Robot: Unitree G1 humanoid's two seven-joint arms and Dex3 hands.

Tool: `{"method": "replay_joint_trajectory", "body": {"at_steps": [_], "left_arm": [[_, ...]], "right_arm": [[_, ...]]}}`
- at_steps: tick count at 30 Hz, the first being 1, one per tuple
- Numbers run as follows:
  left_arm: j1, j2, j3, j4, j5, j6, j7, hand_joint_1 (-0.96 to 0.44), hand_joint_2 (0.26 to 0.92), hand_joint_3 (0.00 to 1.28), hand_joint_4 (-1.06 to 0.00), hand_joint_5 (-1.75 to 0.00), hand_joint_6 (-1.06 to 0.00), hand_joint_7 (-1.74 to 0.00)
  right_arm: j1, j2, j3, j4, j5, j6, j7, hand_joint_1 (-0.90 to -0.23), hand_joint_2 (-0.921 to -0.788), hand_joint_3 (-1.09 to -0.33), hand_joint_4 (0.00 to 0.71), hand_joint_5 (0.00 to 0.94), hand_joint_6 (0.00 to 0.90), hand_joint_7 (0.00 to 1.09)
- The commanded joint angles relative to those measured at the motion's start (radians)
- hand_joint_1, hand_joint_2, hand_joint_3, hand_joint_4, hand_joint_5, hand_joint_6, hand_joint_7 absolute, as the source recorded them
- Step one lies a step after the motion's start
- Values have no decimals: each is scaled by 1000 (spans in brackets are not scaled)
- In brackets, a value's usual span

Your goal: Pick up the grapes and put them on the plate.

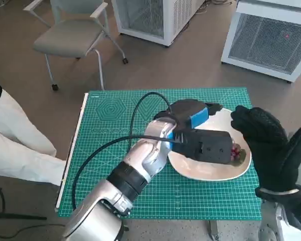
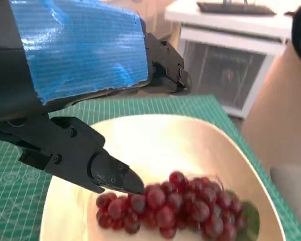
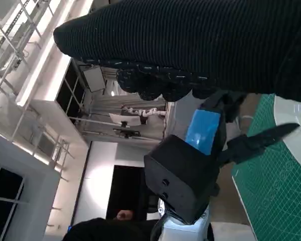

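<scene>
A bunch of dark red grapes (image 2: 175,206) lies on the white plate (image 2: 155,135), near its right rim in the head view (image 1: 236,153). My left hand (image 1: 203,135) hangs low over the plate (image 1: 205,170) with its fingers apart. One black fingertip (image 2: 115,176) hovers over the end of the bunch, and the other fingers (image 2: 165,60) stand well above it. My gloved right hand (image 1: 268,145) is raised just past the plate's right rim and holds nothing. In the right wrist view the left hand (image 3: 205,140) shows beyond the glove (image 3: 190,45).
The plate sits on a green cutting mat (image 1: 115,115) covering the small table. A person's legs in white trousers (image 1: 15,145) are close to the table's left side. A grey chair (image 1: 75,35) and white cabinets (image 1: 271,35) stand on the floor behind.
</scene>
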Motion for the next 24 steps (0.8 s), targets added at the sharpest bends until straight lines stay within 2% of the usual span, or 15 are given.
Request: {"method": "replay_joint_trajectory", "body": {"at_steps": [1, 8, 14, 17, 20, 24], "left_arm": [[50, 12, 55, -30, -58, -36, 32, -452, 875, 11, -244, -2, -296, -18], [135, 41, 207, -108, -202, -92, 81, -450, 876, 6, -239, -2, -305, -18], [250, 36, 392, -181, -408, -165, 92, -563, 908, 35, -277, -16, -337, -29], [316, 18, 482, -226, -542, -198, 50, -634, 917, 92, -305, -23, -355, -34], [381, 9, 553, -269, -677, -222, -37, -677, 920, 124, -316, -22, -358, -31], [459, 21, 616, -297, -806, -280, -158, -683, 921, 125, -274, -6, -327, -12]], "right_arm": [[13, -1, 0, 5, 6, 20, 0, -384, -921, -619, 420, 755, 203, 984], [8, -5, 0, 2, 7, 30, -1, -384, -921, -619, 418, 756, 204, 984], [4, -7, -2, 6, 9, 33, 3, -384, -921, -618, 417, 756, 204, 983], [2, -8, -2, 6, 10, 34, 4, -384, -921, -618, 417, 756, 204, 983], [0, -7, 1, 4, 9, 36, 3, -384, -921, -618, 417, 756, 205, 983], [-4, -7, 3, 4, 6, 36, 3, -384, -921, -617, 418, 755, 205, 981]]}}
